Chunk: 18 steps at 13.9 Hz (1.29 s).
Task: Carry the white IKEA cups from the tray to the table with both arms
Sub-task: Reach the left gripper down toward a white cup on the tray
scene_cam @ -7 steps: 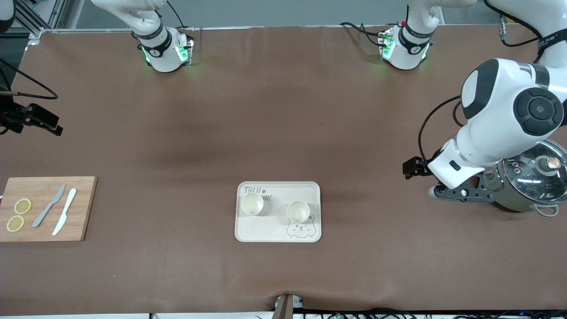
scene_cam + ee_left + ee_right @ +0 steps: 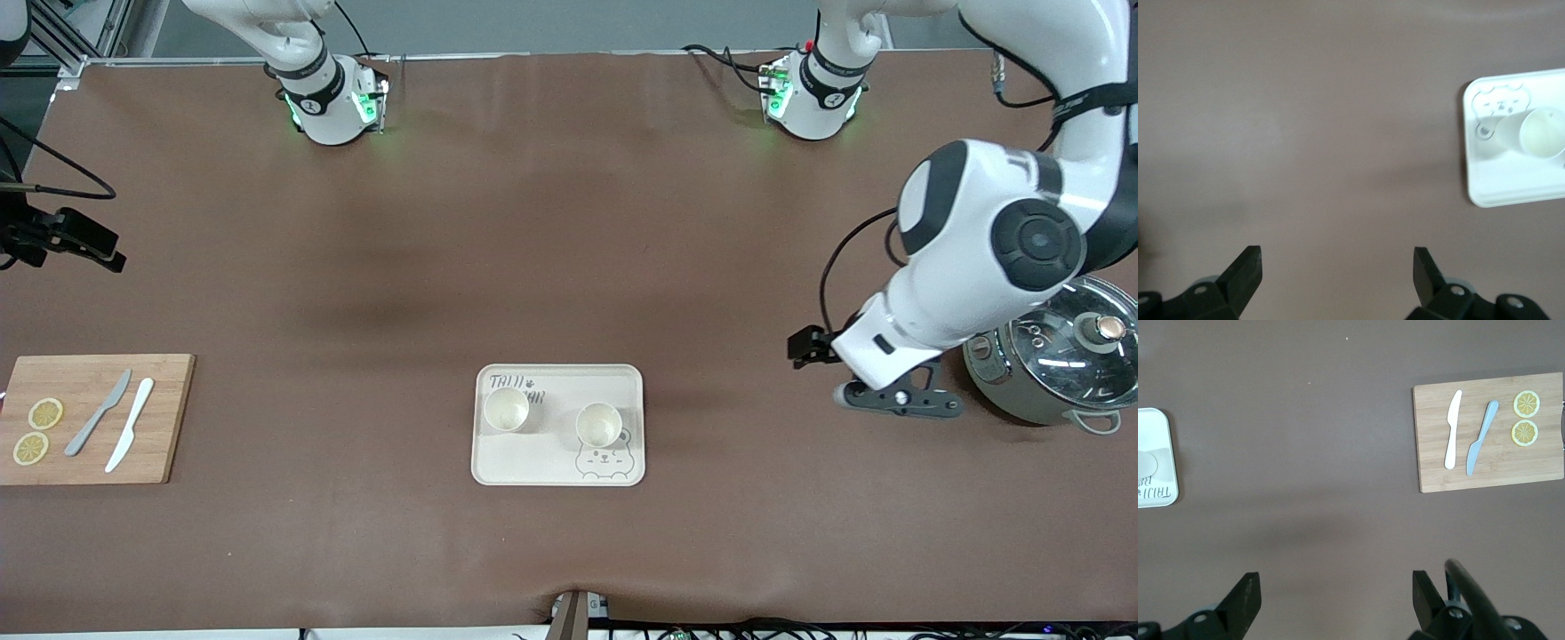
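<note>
While both arms are hanging empty:
Right gripper: hovering over bare table, fingers spread.
Cups: two plain cream-white tumblers sitting upright on the bear-printed tray.
Left gripper: hovering beside the pot, fingers spread.

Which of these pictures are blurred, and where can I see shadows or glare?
Left wrist view: soft; the cup and tray look smeared. Right wrist view: sharp on the cutting board. Front view: sharp, with a broad dim shadow on the table and reflections on the pot lid.
</note>
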{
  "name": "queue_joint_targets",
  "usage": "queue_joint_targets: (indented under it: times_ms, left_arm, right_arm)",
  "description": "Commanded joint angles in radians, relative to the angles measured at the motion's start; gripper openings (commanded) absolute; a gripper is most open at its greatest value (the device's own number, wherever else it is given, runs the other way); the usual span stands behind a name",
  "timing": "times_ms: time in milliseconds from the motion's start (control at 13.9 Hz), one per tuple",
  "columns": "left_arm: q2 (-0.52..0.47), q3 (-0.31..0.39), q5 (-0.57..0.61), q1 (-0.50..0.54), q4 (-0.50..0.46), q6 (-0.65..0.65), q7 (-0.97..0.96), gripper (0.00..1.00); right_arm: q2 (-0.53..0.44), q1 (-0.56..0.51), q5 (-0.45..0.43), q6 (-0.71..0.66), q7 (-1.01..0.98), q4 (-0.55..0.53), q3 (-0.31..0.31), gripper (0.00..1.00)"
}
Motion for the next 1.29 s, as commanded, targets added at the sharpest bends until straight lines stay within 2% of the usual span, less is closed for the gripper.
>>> queue_joint_targets:
  times_ms: [0, 72, 502, 861, 1004, 1220]
  left_arm:
    - [0.107, 0.008, 0.044, -0.059, 0.102, 0.043, -0.069, 1.0]
    - [0.141, 0.007, 0.042, -0.079, 0.147, 0.043, -0.101, 1.0]
    - [0.284, 0.004, 0.039, -0.207, 0.247, 0.089, -0.21, 1.0]
    - [0.402, 0.007, 0.041, -0.274, 0.273, 0.259, -0.256, 1.0]
    - [0.465, 0.036, 0.039, -0.306, 0.323, 0.272, -0.254, 1.0]
    - [0.5, 0.044, 0.039, -0.313, 0.351, 0.325, -0.254, 1.0]
  right_arm:
    - [-0.03, -0.022, 0.013, -0.002, -0.002, -0.027, 0.014, 1.0]
    - [-0.03, -0.022, 0.013, -0.002, -0.002, -0.027, 0.014, 1.0]
    - [-0.03, -0.023, 0.013, -0.002, -0.002, -0.027, 0.012, 1.0]
    - [-0.024, -0.025, 0.013, -0.009, -0.009, -0.024, 0.012, 1.0]
    - [-0.021, -0.025, 0.012, -0.002, -0.015, -0.021, 0.011, 1.0]
    - [0.001, -0.017, 0.012, 0.011, -0.016, -0.021, 0.012, 1.0]
